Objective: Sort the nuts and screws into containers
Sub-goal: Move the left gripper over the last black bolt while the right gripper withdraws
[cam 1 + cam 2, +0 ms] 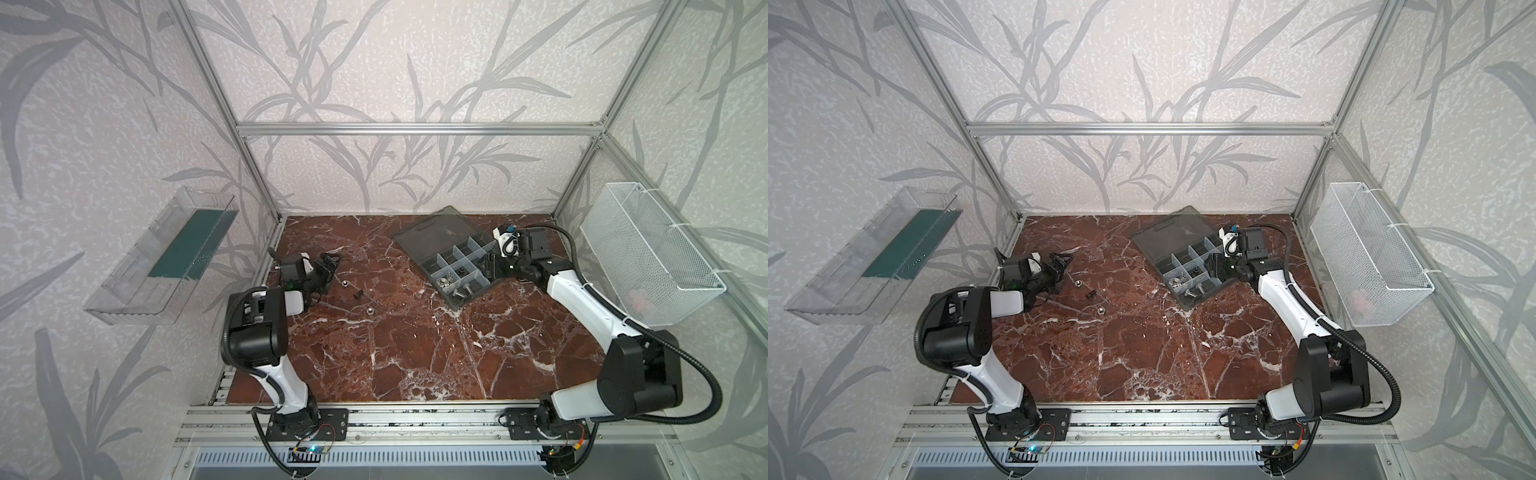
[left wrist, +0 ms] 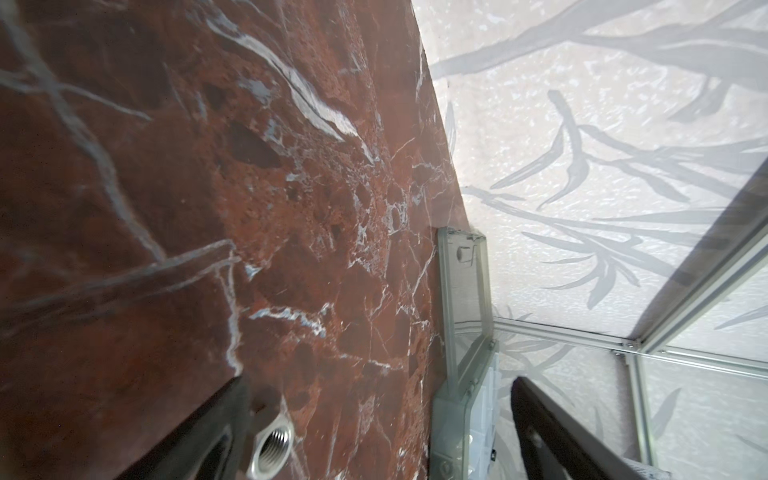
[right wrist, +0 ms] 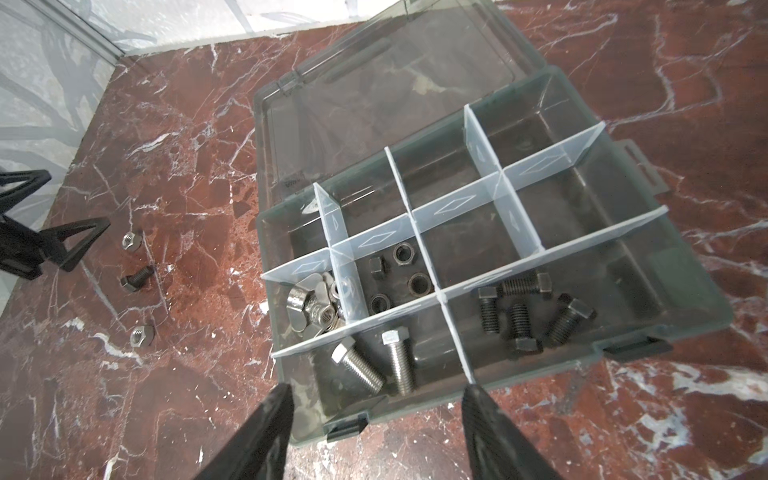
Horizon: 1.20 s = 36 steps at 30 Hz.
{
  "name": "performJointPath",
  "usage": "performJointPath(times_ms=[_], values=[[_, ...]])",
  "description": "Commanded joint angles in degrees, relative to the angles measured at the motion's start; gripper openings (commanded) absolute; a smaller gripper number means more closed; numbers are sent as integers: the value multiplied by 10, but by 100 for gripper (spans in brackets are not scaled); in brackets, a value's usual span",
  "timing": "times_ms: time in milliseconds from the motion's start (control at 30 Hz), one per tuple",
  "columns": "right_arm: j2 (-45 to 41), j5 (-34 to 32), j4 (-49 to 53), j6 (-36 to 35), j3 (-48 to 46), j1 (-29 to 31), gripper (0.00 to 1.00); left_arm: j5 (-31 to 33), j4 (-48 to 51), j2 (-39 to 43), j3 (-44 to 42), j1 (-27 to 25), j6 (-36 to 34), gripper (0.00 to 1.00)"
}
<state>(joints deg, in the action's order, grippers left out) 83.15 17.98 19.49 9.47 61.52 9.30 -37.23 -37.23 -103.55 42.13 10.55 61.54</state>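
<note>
The containers are compartments of a smoky-grey organiser box [image 1: 478, 286] [image 1: 1192, 301] [image 3: 685, 291] at the back right, lid open. They hold silver screws [image 3: 374, 361], black screws [image 3: 519, 316], dark nuts [image 3: 399, 274] and silver nuts [image 3: 311, 307]. On the table lie a silver nut [image 1: 344, 284] [image 3: 132, 240], a black screw [image 1: 358, 294] [image 3: 137, 279] and another silver nut [image 1: 368, 310] [image 3: 141, 336]. My left gripper [image 1: 328, 272] [image 2: 378, 386] is open, low beside the first nut [image 2: 272, 451], which lies just clear of the fingers. My right gripper [image 1: 489, 268] [image 3: 376, 388] is open and empty above the box's near edge.
The box lid [image 1: 440, 232] lies flat behind the compartments. A white wire basket [image 1: 648, 253] hangs on the right wall and a clear plastic tray [image 1: 162, 257] on the left wall. Aluminium frame posts stand at the table's back corners.
</note>
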Motion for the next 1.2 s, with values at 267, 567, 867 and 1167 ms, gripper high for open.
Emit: performJointPath(times_ms=[267,567,867,1167], values=[[-19,24,-33,17,-15,5,66,14,-118,-44,9,-6,28,96],[-30,22,-30,10,-14,5,67,31,-136,-77,-8,-31,5,96],[-36,14,-21,2,-17,5,67,37,-141,-86,-19,-37,8,96],[-50,-2,-8,-8,-17,5,68,67,-140,-75,-52,-99,1,96]])
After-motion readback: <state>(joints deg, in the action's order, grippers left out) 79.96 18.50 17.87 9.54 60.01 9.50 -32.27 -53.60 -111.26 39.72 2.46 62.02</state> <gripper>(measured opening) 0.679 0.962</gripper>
